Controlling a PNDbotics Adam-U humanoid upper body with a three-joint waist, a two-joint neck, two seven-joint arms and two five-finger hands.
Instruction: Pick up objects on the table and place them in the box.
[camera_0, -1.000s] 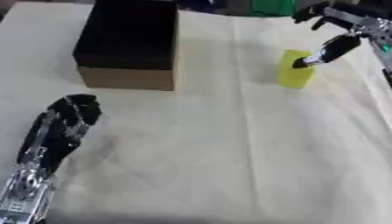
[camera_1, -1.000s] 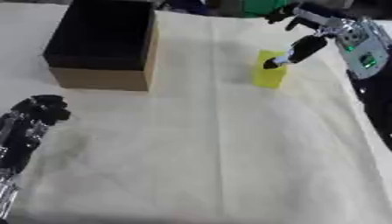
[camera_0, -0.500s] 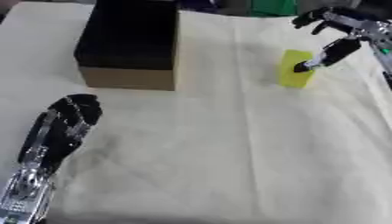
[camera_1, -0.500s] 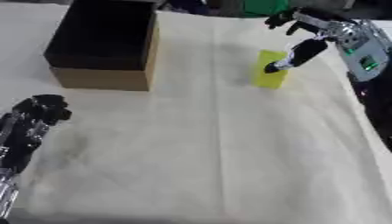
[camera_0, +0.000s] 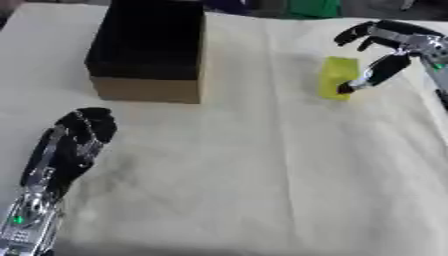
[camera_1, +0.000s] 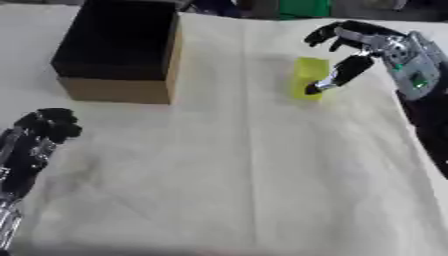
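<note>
Left eye view, task thing: a small yellow-green block (camera_0: 338, 77) stands upright on the cream cloth-covered table (camera_0: 262, 175), upper right of the frame, well apart from the box.
Left eye view, box: a black-lined open cardboard box (camera_0: 149, 47) sits upper left; its far rim is cut off by the frame's top edge.
Left eye view, right hand (camera_0: 385, 50): spread, holding nothing, thumb tip at the block's near right face, the other fingers arched above it.
Right eye view, left hand (camera_1: 31, 145): lower left, resting idle with curled fingers around nothing.
Right eye view, handling: the block looks light and stiff, maybe foam or plastic, probably easy to tip; pinching across its two broad faces seems best.
Right eye view, unclear: whether the thumb touches the block; the box's inside is dark.
</note>
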